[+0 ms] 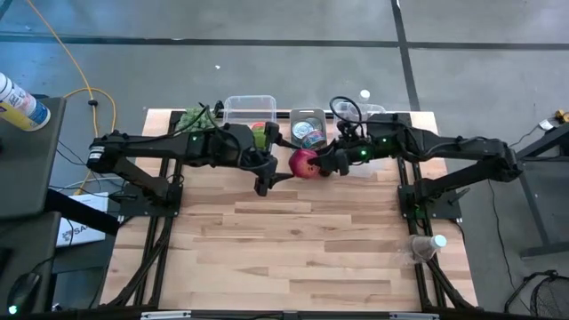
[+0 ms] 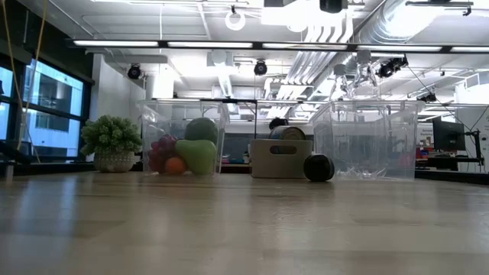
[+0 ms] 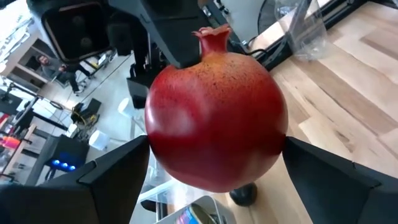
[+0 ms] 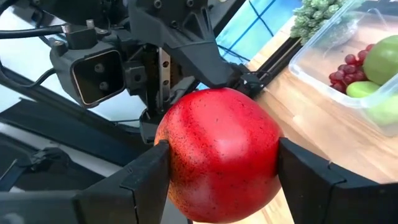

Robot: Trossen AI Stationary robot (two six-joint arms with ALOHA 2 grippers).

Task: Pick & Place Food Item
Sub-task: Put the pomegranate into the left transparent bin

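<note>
A red pomegranate (image 1: 304, 163) with a small crown (image 3: 214, 34) hangs in the air above the table's far middle, between my two arms. My left gripper (image 1: 286, 169) reaches it from the table's left, and its fingers stand on either side of the fruit (image 3: 214, 118). My right gripper (image 1: 322, 164) reaches it from the table's right, with the fruit (image 4: 221, 149) between its fingers. The low view shows neither the grippers nor the fruit. My left gripper has the pomegranate pinched between its two fingers (image 3: 118, 171), at the fruit's widest part (image 3: 158, 143). The fingers come about level from the table's left. The fruit is lifted clear of the table. In the left wrist view its crown points away from the fingers. My right gripper has its two fingers (image 4: 143, 180) on opposite sides of the pomegranate (image 4: 174, 149), coming about level from the table's right. The fruit bulges out wider than the gap beyond the fingertips. It hangs clear of the table.
At the far edge stand a clear bin with fruit (image 2: 183, 149), a box with cans (image 2: 281, 156) and a second clear bin (image 2: 367, 141). A plant (image 2: 113, 141) is far left and a dark ball (image 2: 318, 167) is near the box. A bottle (image 1: 427, 244) lies at the right edge.
</note>
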